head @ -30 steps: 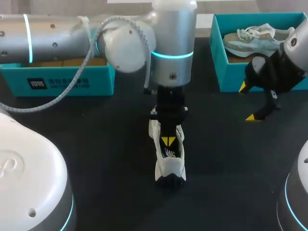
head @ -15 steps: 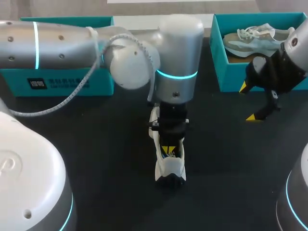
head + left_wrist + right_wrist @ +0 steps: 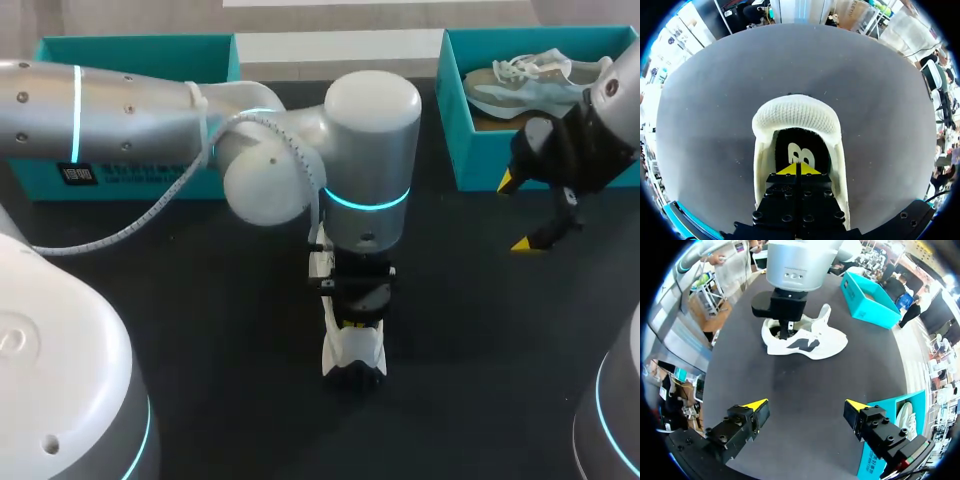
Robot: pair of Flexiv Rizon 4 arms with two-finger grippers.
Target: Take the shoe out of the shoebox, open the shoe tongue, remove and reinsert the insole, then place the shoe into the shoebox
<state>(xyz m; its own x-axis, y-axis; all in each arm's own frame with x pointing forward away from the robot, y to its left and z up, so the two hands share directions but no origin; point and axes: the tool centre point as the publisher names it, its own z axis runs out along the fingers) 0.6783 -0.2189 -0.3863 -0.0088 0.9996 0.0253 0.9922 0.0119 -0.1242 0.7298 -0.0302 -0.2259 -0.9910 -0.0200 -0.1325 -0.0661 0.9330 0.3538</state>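
**Left fingers inside the white shoe**

The shoe stands on the table, out of the shoebox. My left gripper is down in its opening, tips together over the insole; whether they pinch it I cannot tell. My right gripper hangs near the shoebox, fingers wide apart. The insole looks thin, light and floppy, so it is probably best pinched at its heel edge.

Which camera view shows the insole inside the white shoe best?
The left wrist view: it looks straight into the white shoe, where the black insole lies just ahead of the left gripper. In the head view the left arm hides it. The right wrist view shows the white shoe from the side only.
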